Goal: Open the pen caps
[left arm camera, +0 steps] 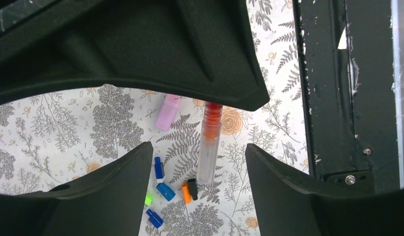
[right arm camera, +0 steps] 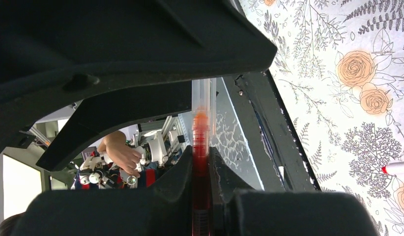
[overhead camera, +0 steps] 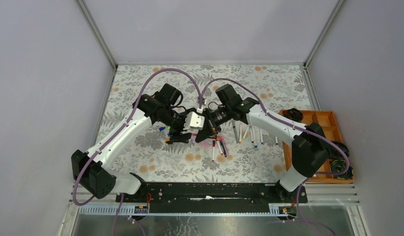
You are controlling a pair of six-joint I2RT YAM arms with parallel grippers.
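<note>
The right gripper (right arm camera: 200, 160) pinched a red pen (left arm camera: 211, 125). The left gripper (left arm camera: 199, 147) stood spread around its barrel, with loose pen caps (left arm camera: 165, 191) nearby.

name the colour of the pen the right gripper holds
The pen is orange-red, clear-barrelled; best in the left wrist view.

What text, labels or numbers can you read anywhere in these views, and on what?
None can be read. The pen held in the right fingers shows print too small to read, the loose caps are plain, and the orange tray is too small to tell.
</note>
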